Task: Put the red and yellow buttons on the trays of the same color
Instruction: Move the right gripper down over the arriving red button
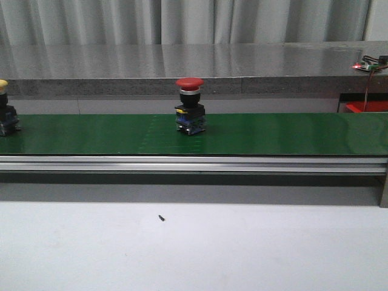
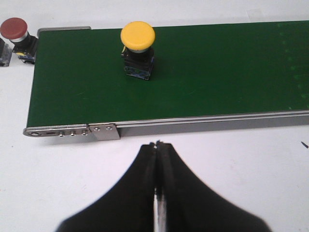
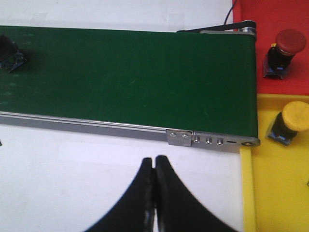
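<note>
A: We see the left gripper point(image 2: 158, 144) hanging over the white table point(image 1: 242, 248), just off the near rail of the conveyor belt point(image 1: 273, 133), its black fingers pressed together with nothing between them.

B: Agreed, and the right gripper point(image 3: 154, 158) sits the same way at the belt's other end, jaws closed and empty, above the table near the rail's bolted end plate.

A: On the belt we count a red button point(image 1: 190, 106) standing upright about mid-length, toward the far edge, and a yellow button point(image 2: 137, 48) upright near the left end.

B: Another red button point(image 2: 17, 36) stands off the belt beyond that left end. At the right end we see a red tray point(image 3: 280, 48) holding a red button point(image 3: 282, 52), and beside it a yellow tray point(image 3: 280, 193) holding a yellow button point(image 3: 289, 123).

A: Behind the belt runs a grey stone ledge point(image 1: 182, 63), with pale curtains point(image 1: 182, 18) beyond it. A tiny dark speck point(image 1: 161, 217) lies on the table.
</note>
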You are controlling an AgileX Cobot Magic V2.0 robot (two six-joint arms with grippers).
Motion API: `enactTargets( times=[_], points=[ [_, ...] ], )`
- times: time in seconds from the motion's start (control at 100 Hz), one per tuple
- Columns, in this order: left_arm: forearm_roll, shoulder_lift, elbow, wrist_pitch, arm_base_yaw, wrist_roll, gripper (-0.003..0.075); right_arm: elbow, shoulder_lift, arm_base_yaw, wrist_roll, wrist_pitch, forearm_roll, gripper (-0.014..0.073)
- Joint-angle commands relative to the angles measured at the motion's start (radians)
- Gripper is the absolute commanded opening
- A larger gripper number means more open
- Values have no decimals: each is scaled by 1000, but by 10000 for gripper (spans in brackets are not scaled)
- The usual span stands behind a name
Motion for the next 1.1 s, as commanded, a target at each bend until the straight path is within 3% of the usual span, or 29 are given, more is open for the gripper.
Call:
enactTargets(
  times=[0.0,0.07,0.14,0.31,0.4,0.77,1.09],
  points=[
    [-18,-25,-25,-56,-8,1,-20,-88,51,19,-34,-19,23,-60],
    [-18,-30,-25,-56,-8,1,-20,-136,105,48,-40,3,25,-7],
    [-18,-30,-25,-54,-8,1,-20,-186,159,84,-42,20,25,99],
    [-18,-30,-25,-54,-8,1,-20,-309,288,171,-42,49,25,509],
    [-18,-30,-25,-54,-8,1,-20,-380,355,205,-42,61,25,622],
    [-18,-30,-25,-54,-8,1,-20,-686,632,308,-82,215,25,624],
    [-18,-30,-25,-54,-8,1,-20,-921,874,312,-205,347,25,624]
  ],
)
